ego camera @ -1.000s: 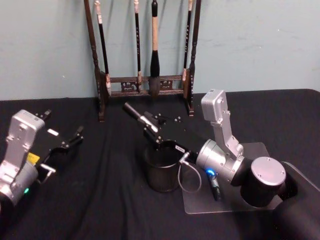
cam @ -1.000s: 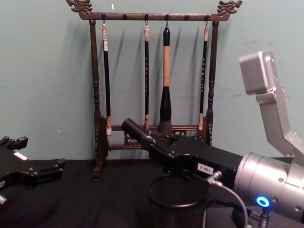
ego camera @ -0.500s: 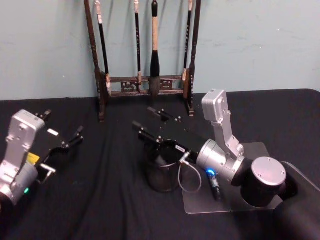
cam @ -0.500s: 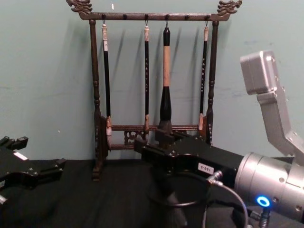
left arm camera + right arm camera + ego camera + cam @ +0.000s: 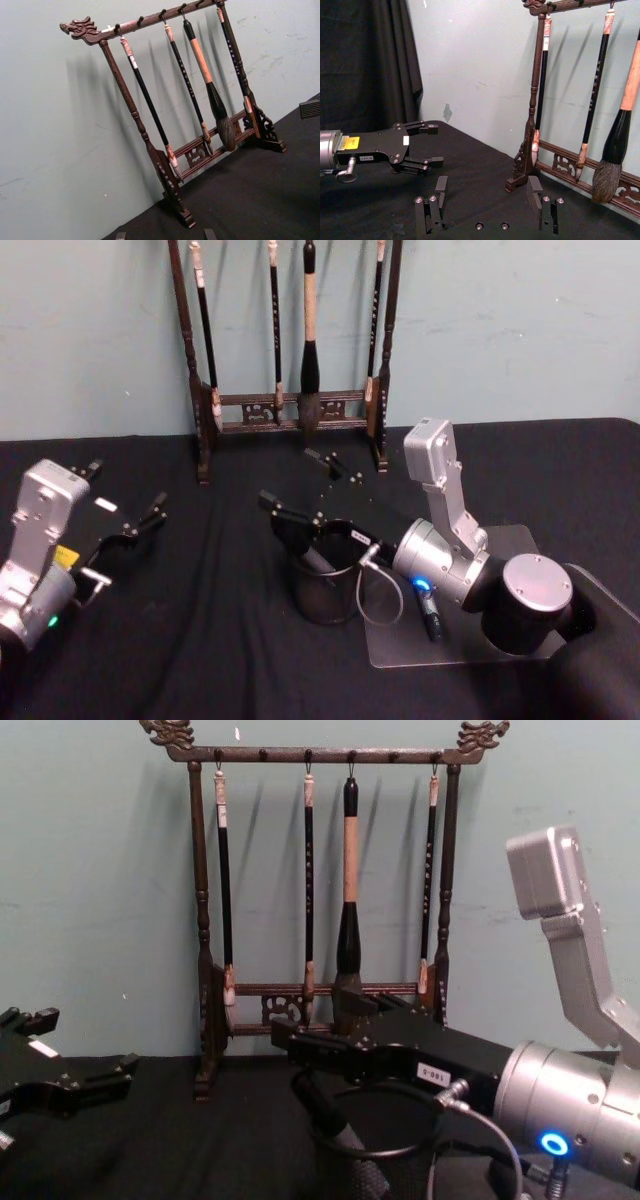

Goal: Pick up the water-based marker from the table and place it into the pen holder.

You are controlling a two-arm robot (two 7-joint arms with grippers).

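Released since a second ago, the water-based marker [image 5: 317, 560] is leaning inside the pen holder [image 5: 322, 605] on the table [image 5: 200, 640]. The right gripper [image 5: 286, 477] is hovering above the rim, jaws spread to free it. The left gripper [image 5: 128, 486] is idling at the left, fingers apart.

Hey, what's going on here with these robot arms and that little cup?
A two-armed robot is putting a marker into a pen holder. The marker leans inside the black mesh pen holder, which stands on the black table. The right gripper hangs just over the holder, fingers spread and holding nothing. The left gripper sits off to the left, open and idle. A wooden brush rack stands at the back.
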